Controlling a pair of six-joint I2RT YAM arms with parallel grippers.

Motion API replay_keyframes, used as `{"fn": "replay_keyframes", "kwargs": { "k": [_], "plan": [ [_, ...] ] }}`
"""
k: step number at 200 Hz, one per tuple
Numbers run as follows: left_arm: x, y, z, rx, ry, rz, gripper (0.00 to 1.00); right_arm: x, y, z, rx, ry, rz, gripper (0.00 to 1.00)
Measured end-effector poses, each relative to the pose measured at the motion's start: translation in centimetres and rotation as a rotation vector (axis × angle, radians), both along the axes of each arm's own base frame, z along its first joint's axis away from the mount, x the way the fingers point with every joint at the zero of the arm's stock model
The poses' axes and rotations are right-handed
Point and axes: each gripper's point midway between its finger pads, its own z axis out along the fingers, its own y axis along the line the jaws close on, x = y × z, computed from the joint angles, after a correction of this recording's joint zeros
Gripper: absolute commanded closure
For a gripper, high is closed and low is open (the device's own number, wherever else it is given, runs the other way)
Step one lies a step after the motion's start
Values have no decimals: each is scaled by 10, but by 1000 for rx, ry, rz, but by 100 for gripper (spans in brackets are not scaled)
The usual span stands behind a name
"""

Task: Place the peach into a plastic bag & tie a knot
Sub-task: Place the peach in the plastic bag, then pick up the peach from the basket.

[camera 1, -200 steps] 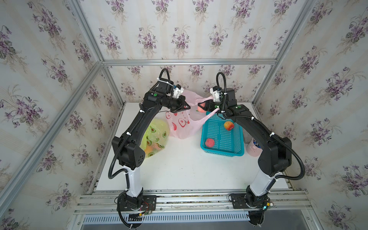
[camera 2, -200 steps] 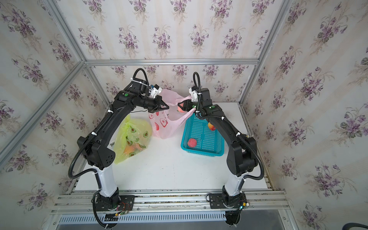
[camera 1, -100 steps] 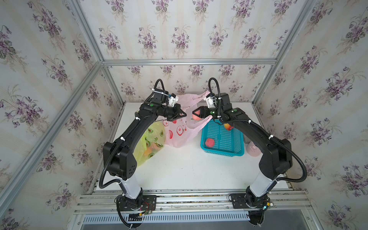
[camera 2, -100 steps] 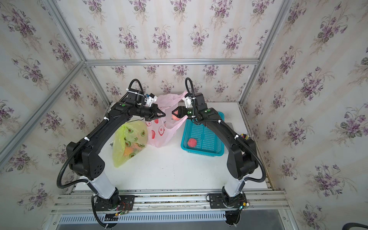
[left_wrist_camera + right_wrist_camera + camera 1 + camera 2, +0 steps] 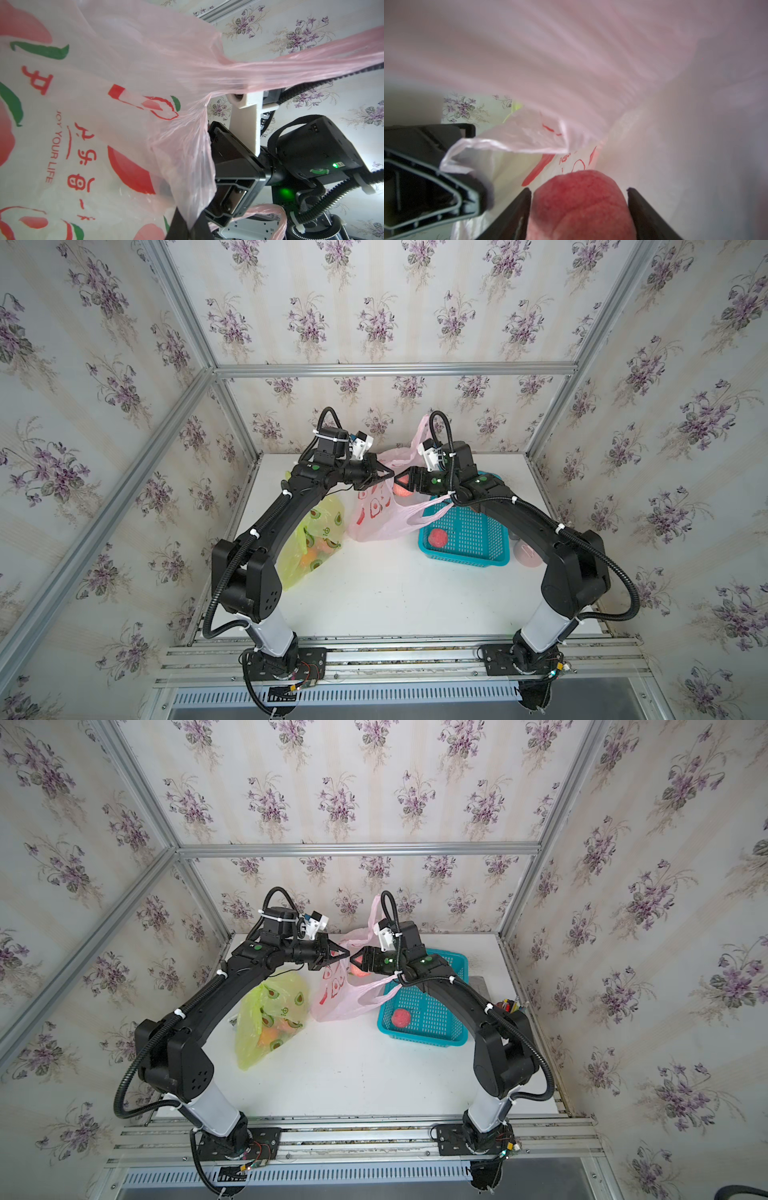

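currently the left gripper (image 5: 384,477) pinches the bag (image 5: 374,514) rim tight. the right gripper (image 5: 578,190) is in the bag mouth, jaws wide round the peach (image 5: 581,205), gap on one side. risk: dropped here, the peach could catch the slack rim and roll out.

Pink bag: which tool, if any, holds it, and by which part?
The left tool, shut, pinches the pink bag by its bunched mouth edge.

Peach (image 5: 581,205) at bag (image 5: 374,518) mouth; basket (image 5: 469,537) R of bag, 2nd bag (image 5: 316,539) L.
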Motion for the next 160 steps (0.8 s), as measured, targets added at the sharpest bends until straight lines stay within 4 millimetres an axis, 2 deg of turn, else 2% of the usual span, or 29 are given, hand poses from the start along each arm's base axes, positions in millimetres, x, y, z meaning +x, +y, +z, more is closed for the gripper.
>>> {"fn": "replay_keyframes", "kwargs": {
  "k": [27,53,73,94,126,144,160],
  "plan": [
    [5,-2,-2,-15,5,6,100,-3,-6,2,-19,-10,-19,9],
    [11,-2,-6,-25,19,16,100,-12,-21,21,-41,-60,-38,16],
    [20,-1,-10,-25,30,31,100,-21,-49,28,-86,-100,-92,17],
    [36,6,-20,-19,39,62,100,-38,-82,25,-155,-123,-155,18],
    [55,15,-41,-4,74,98,100,-74,-119,18,-222,-151,-219,23],
    [58,16,-47,1,84,103,100,-84,-135,12,-255,-162,-266,28],
    [58,16,-49,2,86,103,100,-87,-147,-1,-288,-141,-298,30]
  ]
}}
